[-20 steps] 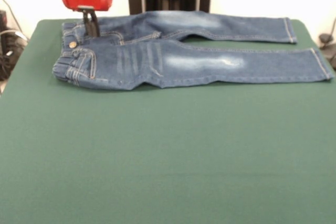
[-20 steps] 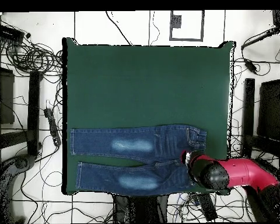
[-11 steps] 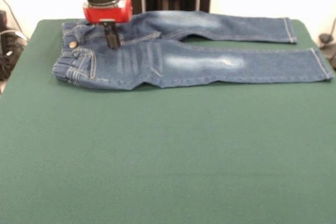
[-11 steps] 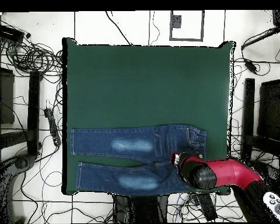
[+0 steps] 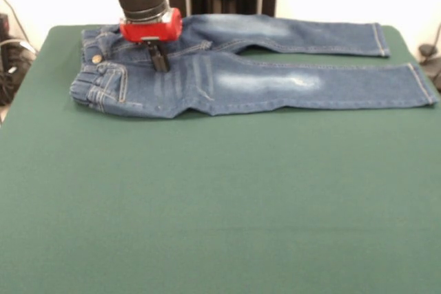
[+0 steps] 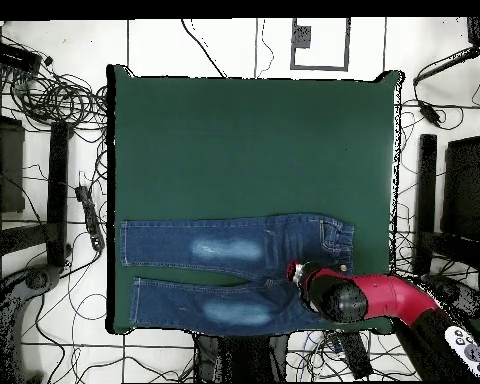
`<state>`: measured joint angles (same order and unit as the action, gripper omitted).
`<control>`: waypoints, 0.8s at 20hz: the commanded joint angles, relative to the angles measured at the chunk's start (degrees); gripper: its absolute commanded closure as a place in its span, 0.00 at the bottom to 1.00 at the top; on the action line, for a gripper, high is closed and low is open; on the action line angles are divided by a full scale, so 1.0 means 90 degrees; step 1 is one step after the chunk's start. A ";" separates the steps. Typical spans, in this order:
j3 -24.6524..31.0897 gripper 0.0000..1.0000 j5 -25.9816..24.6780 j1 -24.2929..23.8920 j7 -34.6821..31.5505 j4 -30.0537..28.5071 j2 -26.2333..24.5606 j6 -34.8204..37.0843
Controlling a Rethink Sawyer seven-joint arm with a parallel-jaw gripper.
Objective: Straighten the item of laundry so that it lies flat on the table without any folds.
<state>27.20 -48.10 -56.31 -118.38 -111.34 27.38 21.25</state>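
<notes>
The item of laundry, a small pair of blue jeans with pale thigh patches, lies along the far side of the table. Its waist is at the left and both legs stretch right in the front view. The waistband end looks slightly bunched. My gripper hangs just above the hip area, right of the brass button, shut with nothing in it. From overhead, the jeans lie near the table's bottom edge, with the gripper over their right end.
The far leg's cuff reaches close to the table's right corner in the front view. Cables and dark stands surround the table on the floor.
The gripper has moved from over the waistband, near the table's far left corner, rightward and nearer across the hip area. The jeans have hardly shifted.
</notes>
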 commanded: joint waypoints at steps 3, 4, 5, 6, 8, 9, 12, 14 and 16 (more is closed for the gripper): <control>0.0244 1.00 -0.0337 -0.0027 0.1283 0.1032 -0.0557 0.0586; 0.0331 1.00 -0.0328 -0.0119 0.1464 0.1119 -0.0609 0.0672; 0.0443 1.00 -0.0275 -0.0198 0.1694 0.1201 -0.0631 0.0843; 0.0555 1.00 -0.0221 -0.0278 0.1925 0.1283 -0.0653 0.1015; 0.0691 1.00 -0.0181 -0.0350 0.2213 0.1381 -0.0544 0.1290; 0.0746 1.00 -0.0183 -0.0373 0.2334 0.1408 -0.0450 0.1418; 0.0909 1.00 -0.0194 -0.0485 0.2481 0.1386 -0.0178 0.1628; 0.1041 1.00 -0.0179 -0.0605 0.2645 0.1425 -0.0185 0.1798; 0.1142 1.00 -0.0204 -0.0724 0.2767 0.1461 -0.0227 0.1876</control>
<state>33.38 -47.87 -61.84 -116.05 -109.09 25.44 30.52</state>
